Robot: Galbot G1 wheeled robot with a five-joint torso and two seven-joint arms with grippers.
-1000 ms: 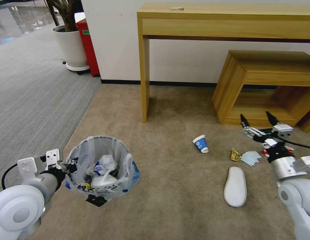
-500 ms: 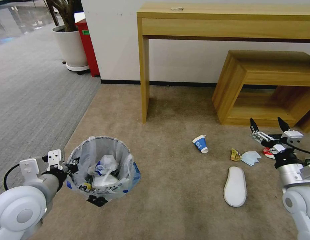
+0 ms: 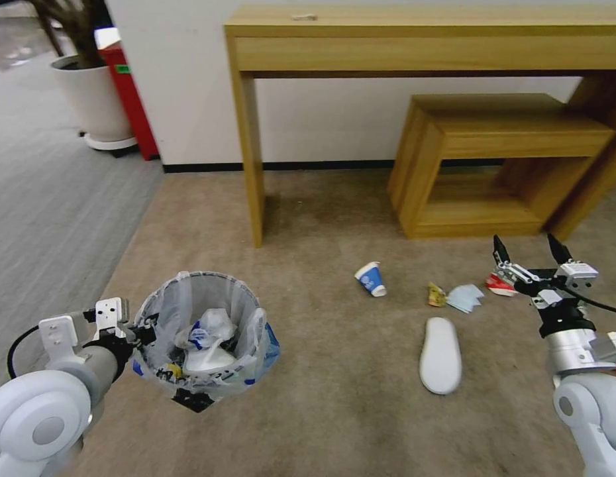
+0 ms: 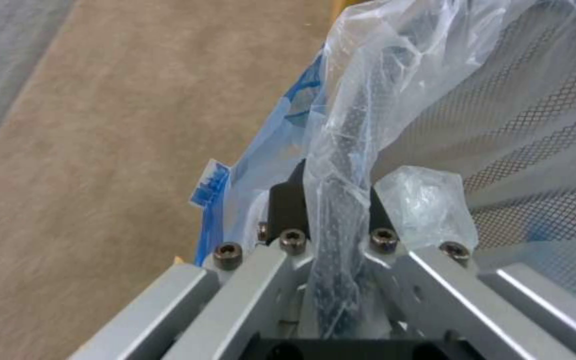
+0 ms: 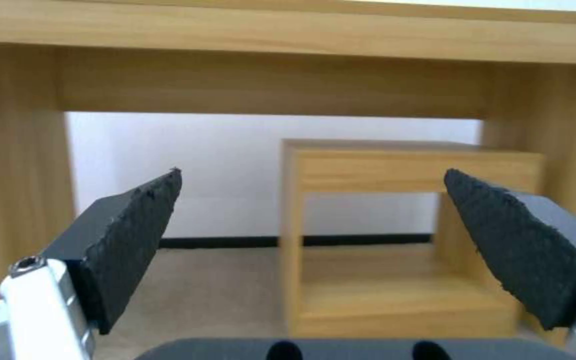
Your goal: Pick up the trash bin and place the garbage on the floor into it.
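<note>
In the head view, the trash bin (image 3: 199, 331), black mesh lined with a crinkly clear bag, hangs just above the carpet at lower left. White and blue litter lies inside it. My left gripper (image 3: 139, 331) is shut on its near rim. The left wrist view shows the gripper (image 4: 331, 200) pinching the bag-covered rim (image 4: 348, 130). Garbage lies on the floor to the right: a blue-white paper cup (image 3: 370, 279), a white slipper (image 3: 440, 354), a yellow wrapper (image 3: 435, 295), a pale blue mask (image 3: 464, 297) and a red-white scrap (image 3: 499, 285). My right gripper (image 3: 526, 242) hovers open above the scrap; the right wrist view shows the gripper (image 5: 311, 200) empty.
A tall wooden desk (image 3: 248, 146) stands against the white wall, with a low wooden bench (image 3: 507, 132) under its right part. A potted plant (image 3: 89, 99) and a red box (image 3: 130, 93) sit at the far left. Grey carpet (image 3: 50, 218) borders the tan carpet.
The whole head view has shifted left, so the camera has turned right. The right gripper moved right and lower in the picture, staying open. The left gripper keeps holding the bin.
</note>
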